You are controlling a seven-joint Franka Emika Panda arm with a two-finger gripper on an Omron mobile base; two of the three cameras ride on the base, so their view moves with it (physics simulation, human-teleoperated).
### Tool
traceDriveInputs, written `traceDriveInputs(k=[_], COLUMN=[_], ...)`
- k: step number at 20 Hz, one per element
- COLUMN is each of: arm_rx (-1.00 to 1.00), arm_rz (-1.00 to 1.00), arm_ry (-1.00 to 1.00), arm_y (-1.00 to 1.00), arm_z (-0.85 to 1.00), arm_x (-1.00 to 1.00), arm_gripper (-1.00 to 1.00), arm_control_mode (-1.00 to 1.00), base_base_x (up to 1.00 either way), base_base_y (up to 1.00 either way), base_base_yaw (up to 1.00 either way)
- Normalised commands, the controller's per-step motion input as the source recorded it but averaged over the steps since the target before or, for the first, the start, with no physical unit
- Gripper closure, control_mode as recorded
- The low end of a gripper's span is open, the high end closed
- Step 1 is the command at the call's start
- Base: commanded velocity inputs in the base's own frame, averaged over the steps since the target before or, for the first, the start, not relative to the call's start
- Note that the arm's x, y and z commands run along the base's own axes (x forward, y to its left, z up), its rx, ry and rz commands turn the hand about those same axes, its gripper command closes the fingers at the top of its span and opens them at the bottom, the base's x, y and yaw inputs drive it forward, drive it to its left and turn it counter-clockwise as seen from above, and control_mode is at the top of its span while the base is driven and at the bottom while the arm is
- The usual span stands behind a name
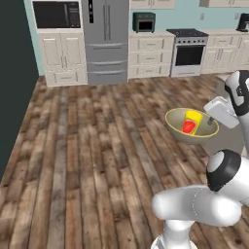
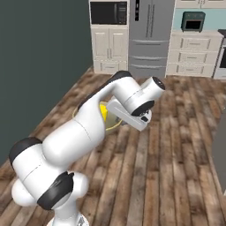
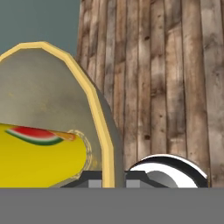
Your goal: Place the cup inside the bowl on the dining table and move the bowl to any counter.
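The gripper [image 3: 114, 177] pinches the rim of the bowl [image 1: 181, 132], held high over the floor with the cup [image 1: 191, 121] inside, so a slip could drop both.

White arm bent forward; pincer [image 3: 114, 177] nearly closed, clamped across rim

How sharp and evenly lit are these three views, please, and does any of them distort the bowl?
Left base view: flat, even light, slightly soft, no glare; the bowl with the cup reads clearly. Right base view: similarly soft, the arm hiding most of the bowl. Hand view: bowl rim looms large and faceted from closeness; floorboards crisp.
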Motion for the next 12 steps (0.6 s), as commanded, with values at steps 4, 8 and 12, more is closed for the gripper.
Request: traceDriveInputs(k=[4, 8, 12], arm_rx=[0.0, 0.0, 0.0], arm_rz=[0.0, 0.0, 0.0], arm_ry=[0.0, 0.0, 0.0], arm_y=[0.0, 0.0, 0.0], arm_z=[0.0, 0.0, 0.0], arm_x=[0.0, 0.0, 0.0], arm_gripper=[1.0, 1.0, 1.0], arm_control_mode=[1.0, 1.0, 1.0], base_base_x=[0.51, 0.63, 0.76], base_base_y=[0.56, 0.51, 0.41], base_base_yaw=[0.0, 0.0, 0.0])
